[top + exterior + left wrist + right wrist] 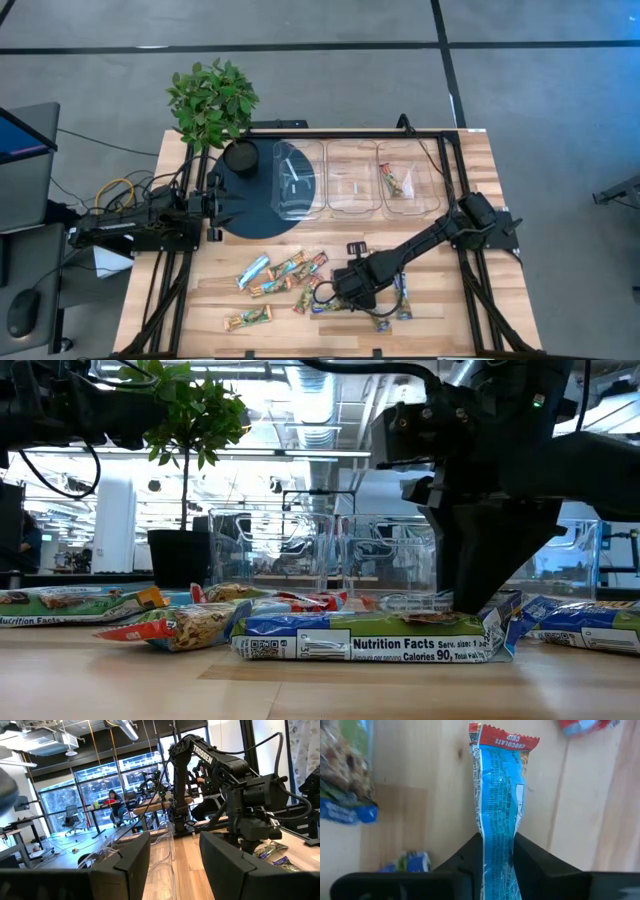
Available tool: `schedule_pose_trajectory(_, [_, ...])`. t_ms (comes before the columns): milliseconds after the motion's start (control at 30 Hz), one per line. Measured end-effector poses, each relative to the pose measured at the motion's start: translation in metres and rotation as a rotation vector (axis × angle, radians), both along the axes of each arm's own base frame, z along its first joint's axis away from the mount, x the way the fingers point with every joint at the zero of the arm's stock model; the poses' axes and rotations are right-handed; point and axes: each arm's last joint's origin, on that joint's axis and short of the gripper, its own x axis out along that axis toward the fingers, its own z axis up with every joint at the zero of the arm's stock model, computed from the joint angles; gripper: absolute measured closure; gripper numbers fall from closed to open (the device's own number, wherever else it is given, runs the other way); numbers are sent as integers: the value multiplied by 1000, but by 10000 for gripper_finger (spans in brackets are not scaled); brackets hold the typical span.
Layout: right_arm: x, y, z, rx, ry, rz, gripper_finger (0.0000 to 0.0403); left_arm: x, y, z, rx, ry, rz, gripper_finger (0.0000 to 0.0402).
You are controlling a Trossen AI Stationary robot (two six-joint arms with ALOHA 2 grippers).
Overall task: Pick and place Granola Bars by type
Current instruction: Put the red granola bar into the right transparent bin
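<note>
Several Granola Bars in green, blue and red-orange wrappers lie flat on the wooden table's near half (280, 275). My right gripper (338, 290) points steeply down among them and is shut on a blue bar with a red end (499, 795). My left gripper (175, 865) waits open and holding nothing at the table's left side (222, 205), well off the bars. My right gripper pinches the blue bar's two long sides (496, 851) between its two fingers, near one end of the bar, and the wrapper is squeezed narrow there. The fingers come from above, slanting down, and lie across the bar. The bar still lies on the table (300, 648).
Three clear bins stand in a row at the far side (352, 180); the right one (405, 180) holds a couple of bars. A potted plant (212, 100) and a dark round mat (250, 200) sit at the far left. Loose bars lie close around the held one (400, 300).
</note>
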Motion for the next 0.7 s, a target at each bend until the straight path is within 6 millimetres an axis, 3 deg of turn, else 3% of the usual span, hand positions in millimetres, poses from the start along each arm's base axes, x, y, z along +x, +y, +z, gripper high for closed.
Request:
schedule_pose_trajectory(300, [6, 3, 23, -23, 14, -5, 326, 0, 0, 0, 0, 0, 0, 235])
schedule_pose_trajectory(700, [7, -1, 61, -34, 22, -228, 326, 0, 0, 0, 0, 0, 0, 235])
